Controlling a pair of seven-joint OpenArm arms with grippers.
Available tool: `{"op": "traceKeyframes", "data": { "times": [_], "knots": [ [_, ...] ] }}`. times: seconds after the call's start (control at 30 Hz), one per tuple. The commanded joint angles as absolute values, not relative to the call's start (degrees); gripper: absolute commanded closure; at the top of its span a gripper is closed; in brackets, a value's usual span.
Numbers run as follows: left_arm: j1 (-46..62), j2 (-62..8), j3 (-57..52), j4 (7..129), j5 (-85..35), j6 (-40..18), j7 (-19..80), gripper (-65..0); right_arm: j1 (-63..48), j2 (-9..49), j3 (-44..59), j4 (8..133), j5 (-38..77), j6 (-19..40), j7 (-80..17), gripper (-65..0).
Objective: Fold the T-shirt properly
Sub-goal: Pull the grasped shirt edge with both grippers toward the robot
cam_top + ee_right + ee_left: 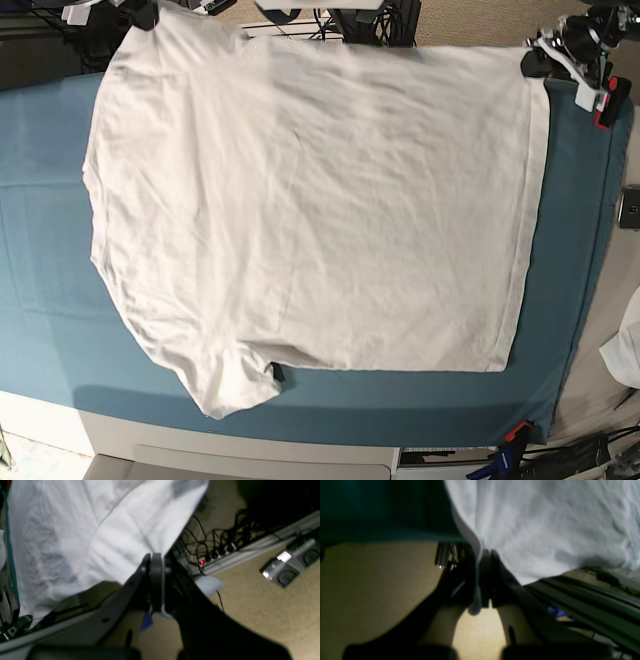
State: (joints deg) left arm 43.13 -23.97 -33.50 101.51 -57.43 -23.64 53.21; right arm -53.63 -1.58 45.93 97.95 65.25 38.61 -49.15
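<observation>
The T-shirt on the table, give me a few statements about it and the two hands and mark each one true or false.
1. The T-shirt is plain white with no print showing. True.
2. It lies on a red table cloth. False: the table cloth is teal.
3. The left hand is shut on an edge of the shirt. True.
4. The right hand hangs open, clear of the fabric. False: it is shut on the shirt's edge.
5. The shirt is already folded into a small square. False: it is spread wide across the table, with one sleeve pointing toward the near edge.
</observation>
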Motion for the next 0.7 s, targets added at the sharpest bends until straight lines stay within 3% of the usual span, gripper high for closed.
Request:
{"op": "traceKeyframes", "data": {
  "times": [0.0, 0.67],
  "knots": [
    [44.1, -24.8, -34.1, 102.3, -57.6, -23.9, 53.2, 0.0, -55.5, -1.1, 46.6, 98.7, 66.3, 38.8, -48.9, 0.0],
    [49.6, -24.6, -38.8, 108.4, -59.7, -24.2, 53.1, 0.0, -60.9, -1.1, 46.6, 98.7, 72.8, 40.0, -51.0, 0.0]
  ]
}}
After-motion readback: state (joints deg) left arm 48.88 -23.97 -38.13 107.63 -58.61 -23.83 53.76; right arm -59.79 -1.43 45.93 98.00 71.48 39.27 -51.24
